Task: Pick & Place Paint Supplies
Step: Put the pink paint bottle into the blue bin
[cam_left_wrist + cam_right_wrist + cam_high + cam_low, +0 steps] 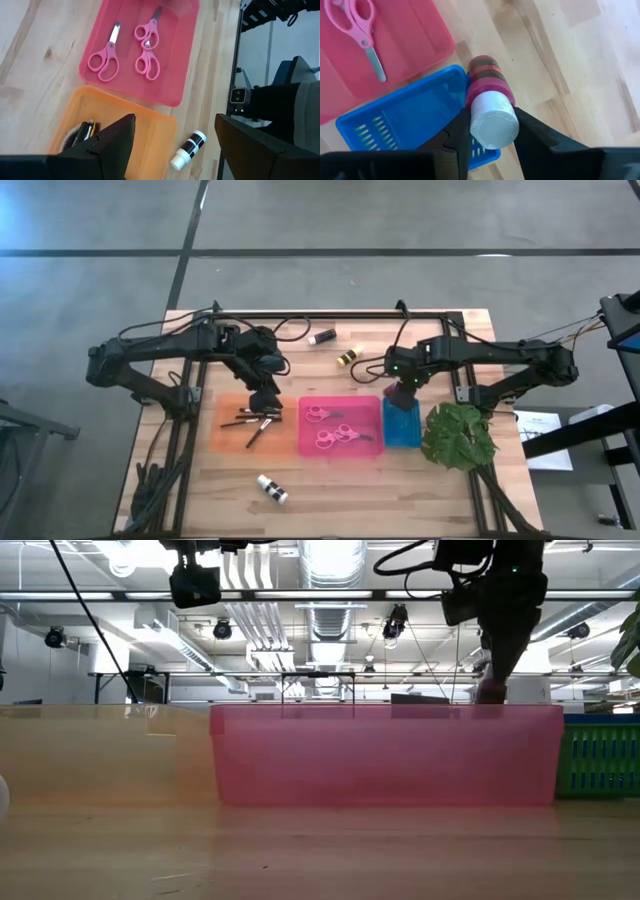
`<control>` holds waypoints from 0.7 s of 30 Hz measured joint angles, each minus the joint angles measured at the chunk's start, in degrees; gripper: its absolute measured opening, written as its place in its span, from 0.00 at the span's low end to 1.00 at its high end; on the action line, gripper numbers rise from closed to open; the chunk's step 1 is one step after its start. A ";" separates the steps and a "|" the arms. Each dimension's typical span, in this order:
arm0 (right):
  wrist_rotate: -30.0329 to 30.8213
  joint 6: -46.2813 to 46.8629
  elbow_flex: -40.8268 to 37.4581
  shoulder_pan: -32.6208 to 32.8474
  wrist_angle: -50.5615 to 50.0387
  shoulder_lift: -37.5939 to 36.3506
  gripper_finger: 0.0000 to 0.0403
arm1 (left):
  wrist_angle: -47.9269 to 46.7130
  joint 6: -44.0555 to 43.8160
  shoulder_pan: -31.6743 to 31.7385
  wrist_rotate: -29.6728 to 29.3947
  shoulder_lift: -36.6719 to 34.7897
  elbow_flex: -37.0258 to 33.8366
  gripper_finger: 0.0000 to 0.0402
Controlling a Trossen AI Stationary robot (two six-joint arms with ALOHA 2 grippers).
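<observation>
My right gripper (401,390) hovers over the far end of the blue tray (402,427), shut on a pink paint bottle (487,82) with a white cap. My left gripper (175,125) is open and empty, above the orange tray (228,435), where several dark-handled brushes (256,420) lie. Three pink-handled scissors (104,55) lie flat in the pink tray (365,442). A black bottle (322,337) and a yellow bottle (347,358) lie on the far part of the table. A white-capped black bottle (272,488) lies near the near edge. My right gripper pinches the pink bottle between its two fingers at the white cap end (492,125), coming from above and pointing down. The bottle is lifted clear and hangs below the fingers, cap upward, over the blue tray's far rim (455,75).
A green leafy plant (458,436) stands right of the blue tray. The three trays sit side by side across the middle of the table. A black frame (330,315) runs along the far edge and both sides. Bare wood (400,490) shows toward the near edge.
</observation>
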 joint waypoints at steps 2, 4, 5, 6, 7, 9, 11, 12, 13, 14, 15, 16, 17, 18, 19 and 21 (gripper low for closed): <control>-0.07 0.04 -0.16 -0.02 0.68 -0.02 0.27 | 0.00 0.00 0.00 0.00 0.00 0.00 0.71; -0.69 0.30 -0.19 -0.02 1.36 -0.23 0.27 | 0.00 0.00 0.00 0.00 0.00 0.00 0.71; -0.93 0.33 -0.21 -0.02 1.66 -0.33 0.27 | -0.02 0.00 0.00 0.00 0.00 0.00 0.71; -1.11 0.37 -0.21 -0.02 1.88 -0.35 0.27 | -0.02 0.04 0.00 0.00 0.00 0.00 0.71; -1.25 0.39 -0.19 -0.02 1.99 -0.37 0.27 | -0.02 0.22 0.00 0.00 0.00 0.00 0.71; -1.52 0.41 -0.19 -0.02 2.16 -0.37 0.27 | -0.03 0.29 0.00 0.00 0.00 0.00 0.71; -1.53 0.59 -0.19 -0.02 2.17 -0.42 0.27 | -0.04 0.48 0.00 0.00 0.00 0.00 0.71; -1.45 0.66 -0.19 -0.04 2.17 -0.47 0.27 | -0.04 0.59 0.00 0.00 0.00 0.00 0.71; -1.06 0.81 -0.19 -0.04 2.17 -0.60 0.27 | -0.04 0.63 0.00 0.00 0.00 0.00 0.71; -0.31 0.96 -0.19 -0.04 2.17 -0.74 0.27 | -0.04 0.63 0.00 0.00 0.00 0.00 0.71; 0.43 1.35 -0.02 -0.04 1.82 -1.00 0.27 | -0.04 0.63 0.00 0.01 0.00 0.00 0.71; 0.92 1.56 0.30 -0.14 1.11 -1.35 0.27 | -0.05 0.63 0.00 0.00 0.00 0.00 0.71; 1.44 1.86 0.81 -0.20 0.18 -1.60 0.27 | -0.08 0.63 0.00 0.00 0.00 0.00 0.71; 1.93 2.08 1.46 -0.20 -1.06 -1.86 0.27 | -0.13 0.63 0.00 0.00 0.00 0.00 0.71; 2.05 2.37 2.07 -0.21 -2.68 -2.14 0.27 | -0.14 0.63 0.00 0.02 0.00 0.00 0.71; 2.07 3.26 3.33 -0.11 -6.32 -2.71 0.27 | -0.17 0.63 0.00 0.00 0.00 0.00 0.71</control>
